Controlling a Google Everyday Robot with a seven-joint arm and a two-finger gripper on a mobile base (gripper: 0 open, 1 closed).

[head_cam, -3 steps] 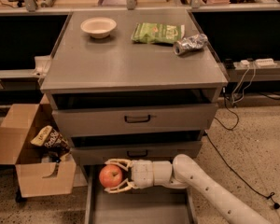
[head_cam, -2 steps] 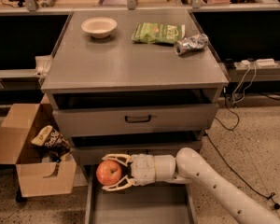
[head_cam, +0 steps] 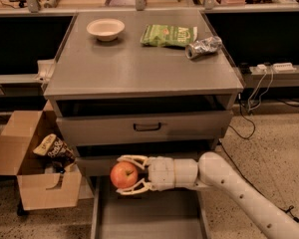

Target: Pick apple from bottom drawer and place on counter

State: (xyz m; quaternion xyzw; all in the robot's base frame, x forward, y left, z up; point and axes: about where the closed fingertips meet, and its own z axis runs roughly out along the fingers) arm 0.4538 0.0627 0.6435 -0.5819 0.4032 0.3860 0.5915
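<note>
now | gripper [head_cam: 120, 175] over bottom drawer [head_cam: 149, 219] | 2 fingers [head_cam: 133, 159] pinching apple [head_cam: 124, 175], held clear of its floor, likely for carrying up to counter [head_cam: 139, 68]

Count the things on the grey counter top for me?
3: cream bowl back left, green bag middle, silver can right. The gripper holds the apple above the bottom drawer.

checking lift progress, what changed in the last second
The gripper, shut on the apple, rose slightly above the bottom drawer, carrying the apple up. Bowl, chip bag and can on the counter stayed put.
</note>
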